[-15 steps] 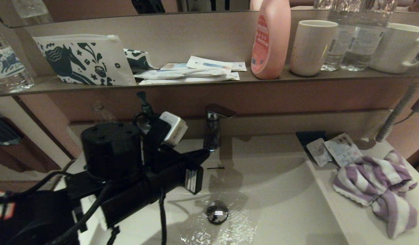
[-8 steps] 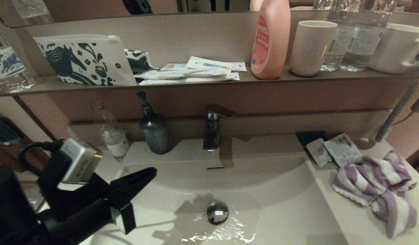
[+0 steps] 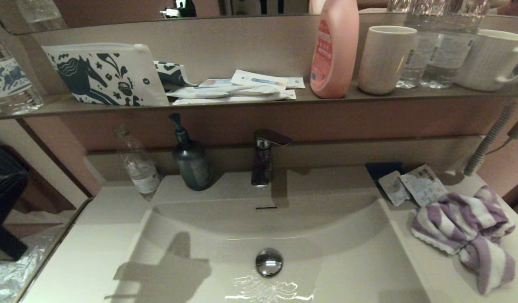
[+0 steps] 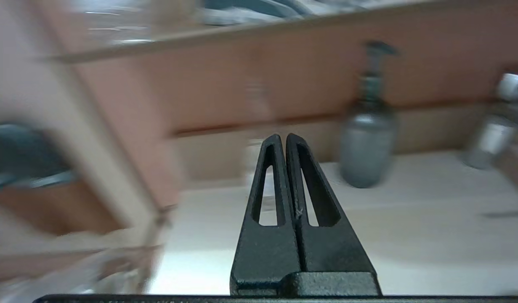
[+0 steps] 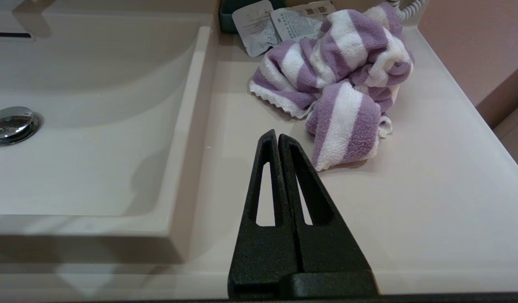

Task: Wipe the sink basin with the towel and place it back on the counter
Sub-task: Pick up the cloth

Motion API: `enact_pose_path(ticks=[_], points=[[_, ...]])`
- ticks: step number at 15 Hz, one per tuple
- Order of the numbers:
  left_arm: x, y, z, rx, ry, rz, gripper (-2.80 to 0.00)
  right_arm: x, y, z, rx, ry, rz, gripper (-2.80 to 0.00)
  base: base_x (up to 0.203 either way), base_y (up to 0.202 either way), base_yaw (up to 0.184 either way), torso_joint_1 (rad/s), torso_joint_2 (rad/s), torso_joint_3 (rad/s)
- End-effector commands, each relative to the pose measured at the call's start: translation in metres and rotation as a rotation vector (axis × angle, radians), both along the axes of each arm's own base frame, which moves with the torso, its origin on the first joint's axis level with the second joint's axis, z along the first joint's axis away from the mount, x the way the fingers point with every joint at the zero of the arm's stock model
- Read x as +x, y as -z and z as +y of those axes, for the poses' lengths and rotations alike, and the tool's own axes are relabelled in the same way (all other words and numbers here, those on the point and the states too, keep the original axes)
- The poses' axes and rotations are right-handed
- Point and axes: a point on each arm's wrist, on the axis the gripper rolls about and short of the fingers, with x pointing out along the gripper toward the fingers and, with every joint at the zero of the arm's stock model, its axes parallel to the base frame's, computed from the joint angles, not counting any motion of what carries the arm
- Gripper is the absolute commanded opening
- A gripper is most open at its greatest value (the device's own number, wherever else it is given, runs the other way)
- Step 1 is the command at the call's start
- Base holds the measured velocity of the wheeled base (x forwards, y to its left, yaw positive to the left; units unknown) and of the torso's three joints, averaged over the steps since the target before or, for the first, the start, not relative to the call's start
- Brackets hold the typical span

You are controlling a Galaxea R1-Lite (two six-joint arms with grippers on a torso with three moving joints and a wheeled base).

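Note:
The purple-and-white striped towel (image 3: pixel 465 227) lies crumpled on the off-white counter (image 3: pixel 444 273) to the right of the sink basin (image 3: pixel 334 248). A little water pools round the chrome drain plug (image 3: pixel 268 261). In the right wrist view my right gripper (image 5: pixel 277 134) is shut and empty, low over the counter (image 5: pixel 431 189), just short of the towel (image 5: pixel 338 84) and beside the basin (image 5: pixel 94 126). My left gripper (image 4: pixel 282 136) is shut and empty over the counter's left end. In the head view only a dark part of the left arm (image 3: pixel 2 198) shows at the left edge.
A faucet (image 3: pixel 263 160), a dark soap dispenser (image 3: pixel 191 162) and a clear bottle (image 3: pixel 139 166) stand behind the basin. Sachets (image 3: pixel 414 185) lie behind the towel. The shelf (image 3: pixel 259 101) above carries a pouch, a pink bottle and mugs.
My left arm has drawn back from over the basin to the left, almost out of the head view. The towel has not moved.

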Motion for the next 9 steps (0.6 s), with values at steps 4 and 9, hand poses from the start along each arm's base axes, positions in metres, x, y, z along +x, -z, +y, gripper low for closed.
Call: enact_pose_path(ticks=[4, 9], points=[[-0.082, 0.032, 0.006, -0.013, -0.079, -0.109, -2.80, 0.000, 0.000, 0.000, -0.001, -0.001, -0.001, -2.80, 0.000, 0.000, 0.000, 0.000, 0.00, 0.000], [-0.116, 0.087, 0.004, -0.132, 0.026, 0.062, -2.80, 0.000, 0.000, 0.000, 0.001, 0.001, -0.001, -2.80, 0.000, 0.000, 0.000, 0.000, 0.00, 0.000]])
